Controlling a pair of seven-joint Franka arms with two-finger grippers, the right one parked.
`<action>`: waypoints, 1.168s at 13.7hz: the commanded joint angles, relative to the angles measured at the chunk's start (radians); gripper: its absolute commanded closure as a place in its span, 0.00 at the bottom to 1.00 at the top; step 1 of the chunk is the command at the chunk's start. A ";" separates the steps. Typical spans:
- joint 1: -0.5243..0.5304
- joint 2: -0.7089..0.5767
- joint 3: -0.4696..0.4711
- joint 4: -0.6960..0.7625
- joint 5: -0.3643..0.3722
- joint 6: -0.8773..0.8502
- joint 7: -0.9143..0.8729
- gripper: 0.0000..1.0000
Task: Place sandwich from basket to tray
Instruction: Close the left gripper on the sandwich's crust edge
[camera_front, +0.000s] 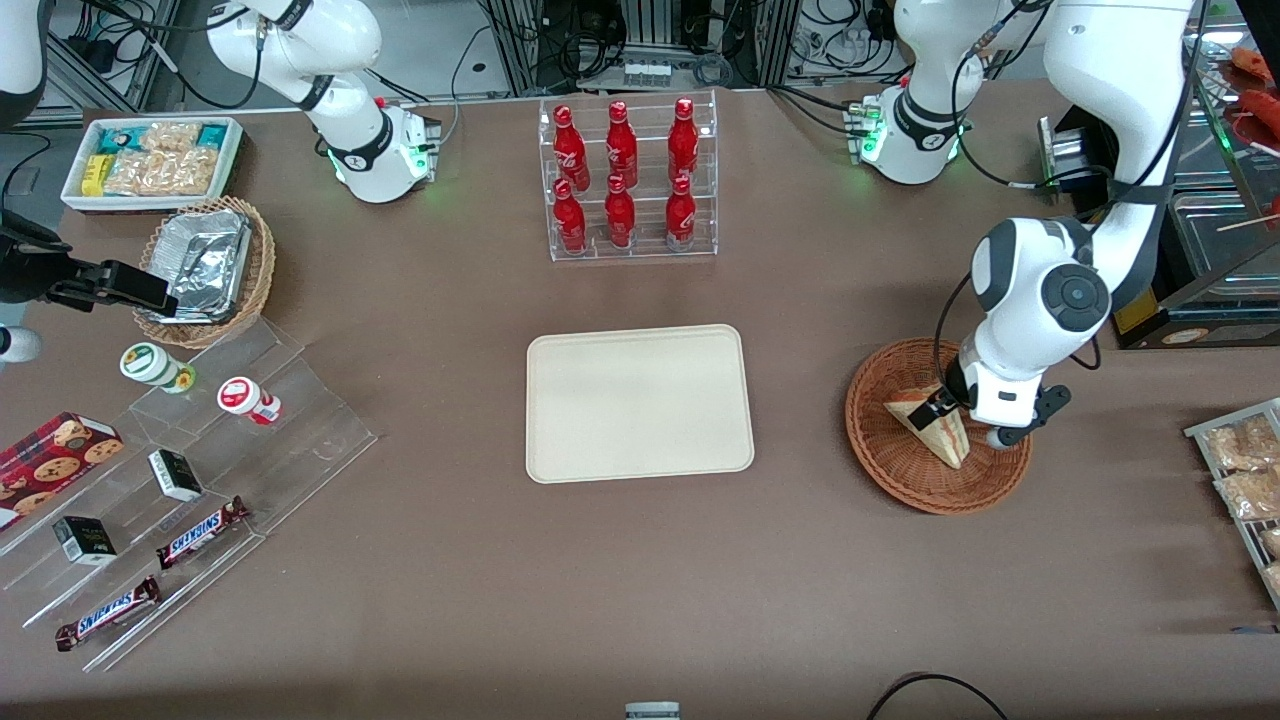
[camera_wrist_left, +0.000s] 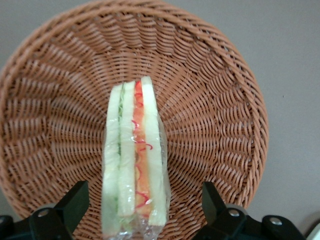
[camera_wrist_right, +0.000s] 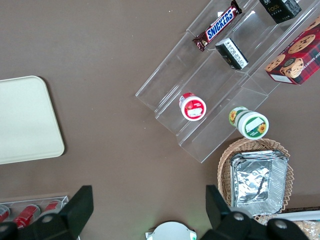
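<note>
Here we take the tray (camera_front: 640, 403) as our landmark: it lies flat in the middle of the brown table (camera_front: 500, 600), cream-coloured and bare. Toward the working arm's end of the table from the tray, well apart from it, we see the basket (camera_front: 900, 470), a round reddish-brown wicker bowl. The sandwich (camera_front: 930, 425) lies inside that basket, its wrapped cut side showing red and green layers between pale bread in the wrist view. We find the gripper (camera_front: 945, 400) hovering above the basket, right over the sandwich. Its fingers (camera_wrist_left: 75, 200) stand apart, one on each side of the wedge, with a gap between each and the bread, so nothing is clamped. Farther from the front camera than the tray stands a clear rack of red bottles (camera_front: 625, 180).
</note>
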 joint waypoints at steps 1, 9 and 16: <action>0.002 0.011 -0.005 -0.008 -0.008 0.021 -0.016 0.00; 0.005 0.025 -0.005 -0.010 0.006 0.017 0.001 1.00; 0.000 -0.023 -0.005 0.160 0.050 -0.282 0.053 1.00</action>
